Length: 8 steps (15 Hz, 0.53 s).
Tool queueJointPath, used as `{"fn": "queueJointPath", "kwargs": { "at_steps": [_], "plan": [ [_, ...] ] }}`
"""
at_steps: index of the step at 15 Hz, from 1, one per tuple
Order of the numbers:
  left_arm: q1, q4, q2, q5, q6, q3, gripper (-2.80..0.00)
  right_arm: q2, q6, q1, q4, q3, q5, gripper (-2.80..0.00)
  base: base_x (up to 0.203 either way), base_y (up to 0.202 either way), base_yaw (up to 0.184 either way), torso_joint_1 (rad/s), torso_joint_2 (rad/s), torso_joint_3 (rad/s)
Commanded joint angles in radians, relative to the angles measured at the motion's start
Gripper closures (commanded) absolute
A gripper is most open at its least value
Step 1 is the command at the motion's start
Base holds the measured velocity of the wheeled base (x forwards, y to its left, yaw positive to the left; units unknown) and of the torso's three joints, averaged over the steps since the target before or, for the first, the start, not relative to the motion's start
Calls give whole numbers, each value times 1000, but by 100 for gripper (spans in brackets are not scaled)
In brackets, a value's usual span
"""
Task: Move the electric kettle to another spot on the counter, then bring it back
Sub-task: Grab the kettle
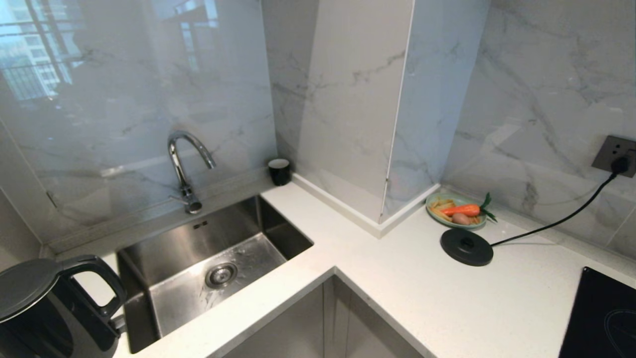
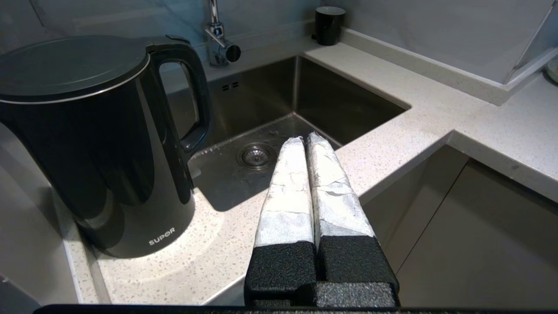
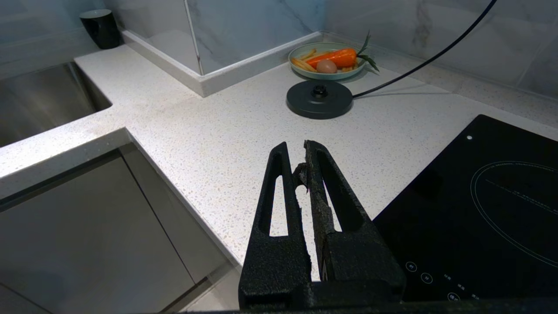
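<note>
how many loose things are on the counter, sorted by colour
black: 3 - kettle, power base, cup
green: 1 - plate of food
total: 4

Bare counter [image 1: 397,278] runs between sink [image 1: 208,263] and hob [image 1: 603,318]. Kettle [image 1: 49,308] crowds the sink's left edge. Power base [image 1: 466,247], cord [image 1: 551,223] and plate [image 1: 456,210] block the back right.
</note>
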Motion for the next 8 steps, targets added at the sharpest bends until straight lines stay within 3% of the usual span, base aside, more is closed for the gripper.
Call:
{"fn": "queueJointPath", "kwargs": {
  "at_steps": [1, 8],
  "plan": [
    [-1, 0, 0, 0, 0, 2, 0, 1, 0, 0, 0, 0, 0, 0, 0, 0, 0, 0, 0, 0],
    [0, 0, 0, 0, 0, 2, 0, 1, 0, 0, 0, 0, 0, 0, 0, 0, 0, 0, 0, 0]
  ]
}}
